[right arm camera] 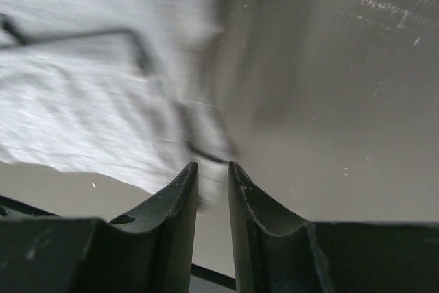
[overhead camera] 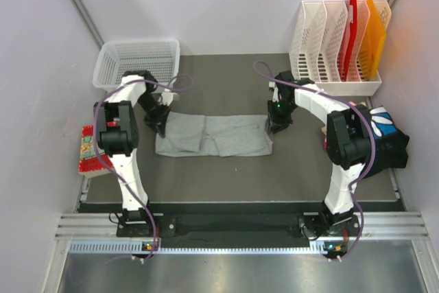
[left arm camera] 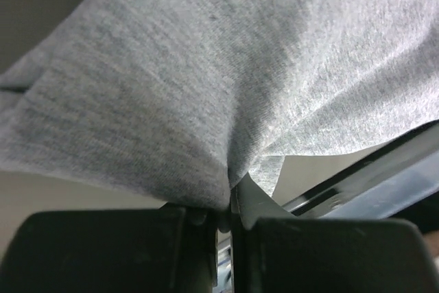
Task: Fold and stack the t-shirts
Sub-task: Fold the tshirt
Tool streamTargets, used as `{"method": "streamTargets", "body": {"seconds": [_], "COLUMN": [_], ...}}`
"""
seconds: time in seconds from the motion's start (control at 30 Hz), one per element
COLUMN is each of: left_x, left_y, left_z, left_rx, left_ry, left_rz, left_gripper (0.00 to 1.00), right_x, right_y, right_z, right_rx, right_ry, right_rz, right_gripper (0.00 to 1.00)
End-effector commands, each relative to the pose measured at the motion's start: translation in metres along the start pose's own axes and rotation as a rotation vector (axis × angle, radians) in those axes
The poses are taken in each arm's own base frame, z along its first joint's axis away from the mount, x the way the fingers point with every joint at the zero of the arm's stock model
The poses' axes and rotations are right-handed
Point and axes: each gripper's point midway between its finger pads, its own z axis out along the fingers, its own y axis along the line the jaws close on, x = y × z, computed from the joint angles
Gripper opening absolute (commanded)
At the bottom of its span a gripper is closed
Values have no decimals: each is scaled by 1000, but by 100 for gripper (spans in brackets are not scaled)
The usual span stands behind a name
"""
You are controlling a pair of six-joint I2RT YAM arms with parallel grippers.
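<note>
Left wrist cam: left gripper (left arm camera: 230,204) is right up close, its two black fingers (left arm camera: 103,252) pressed together w/ a pinch of the grey t-shirt (left arm camera: 206,66) clamped btwn them. Cloth fans up & out from the pinch, fills most of the view, creases running down into the grip.

Right wrist cam: right gripper (right arm camera: 212,169) has its fingers slightly apart, narrow gap, a blurred bit of grey cloth seen btwn them. Tips sit at the shirt's edge, w/ cloth to their left & bare mat (right arm camera: 343,101) to their right. View is blurred, so can't tell if the tips touch the cloth.

Top cam:
- Grey t-shirt lies as a long folded strip across the middle of the mat, running left–right, mostly flat.
- Left gripper is at the strip's left end, far corner. Right gripper is at the right end, far corner. The strip spans btwn the two.
- Both arms bend inward over the mat, purple cables (overhead camera: 178,87) looping along them.
- White basket (overhead camera: 140,42) is at the far left corner, just behind the left arm.
- White file rack (overhead camera: 322,39) is at the far right, w/ a red folder (overhead camera: 352,25) & an orange folder (overhead camera: 374,32) upright in its right-hand slots.
- Heap of other shirts sits at the right edge beside the right arm: black shirt (overhead camera: 391,152) w/ a blue-and-white shirt (overhead camera: 383,123) on top.
- Red patterned flat thing (overhead camera: 88,149) lies off the mat's left edge, near the left arm; can't tell what it is
</note>
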Motion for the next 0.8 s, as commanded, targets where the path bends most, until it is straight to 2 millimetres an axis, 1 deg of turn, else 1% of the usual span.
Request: {"method": "streamTargets", "body": {"seconds": [0.0, 0.03, 0.07, 0.17, 0.27, 0.3, 0.33, 0.4, 0.47, 0.5, 0.53, 0.57, 0.6, 0.67, 0.7, 0.73, 0.77], "left_x": [49, 55, 51, 48, 36, 33, 26, 19, 7, 5, -4, -7, -12, -20, -24, -28, -30], "left_y": [44, 51, 57, 63, 51, 46, 36, 27, 7, 3, -12, -14, -25, -31, -37, -39, -41], "left_z": [-70, -77, -89, -107, -115, -115, -111, -106, -96, -92, -86, -85, -79, -80, -76, -80, -79], "left_rx": [-162, -168, -201, -264, -286, -290, -288, -311, -332, -348, -348, -378, -387, -425, -432, -455, -461], "left_ry": [61, 67, 51, 29, -4, -8, 3, 34, 77, 102, 112, 133, 152, 161, 172, 167, 171], "left_rz": [2, -17, -13, 1, 36, 48, 85, 139, 227, 250, 304, 330, 377, 413, 444, 458, 467], "left_gripper": [0, 0, 0, 0, 0, 0, 0, 0, 0, 0, 0, 0, 0, 0, 0, 0, 0], "right_x": [-11, -10, -11, -14, -14, -15, -15, -15, -15, -14, -14, -14, -14, -12, -12, -11, -10], "right_y": [13, 13, 13, 15, 17, 17, 16, 17, 17, 16, 16, 16, 16, 16, 17, 16, 16], "right_z": [-19, -18, -19, -21, -20, -21, -20, -19, -19, -18, -19, -19, -19, -20, -20, -20, -19], "right_rx": [-34, -35, -35, -44, -49, -51, -50, -52, -53, -51, -52, -53, -53, -53, -54, -52, -52], "right_ry": [-84, -82, -87, -96, -100, -102, -101, -101, -99, -97, -101, -100, -103, -105, -107, -107, -106], "right_rz": [-39, -38, -39, -41, -44, -43, -43, -43, -42, -45, -43, -41, -42, -38, -38, -36, -38], "right_gripper": [25, 25, 25, 25, 25, 25, 25, 25, 25, 25, 25, 25, 25, 25, 25, 25, 25]}}
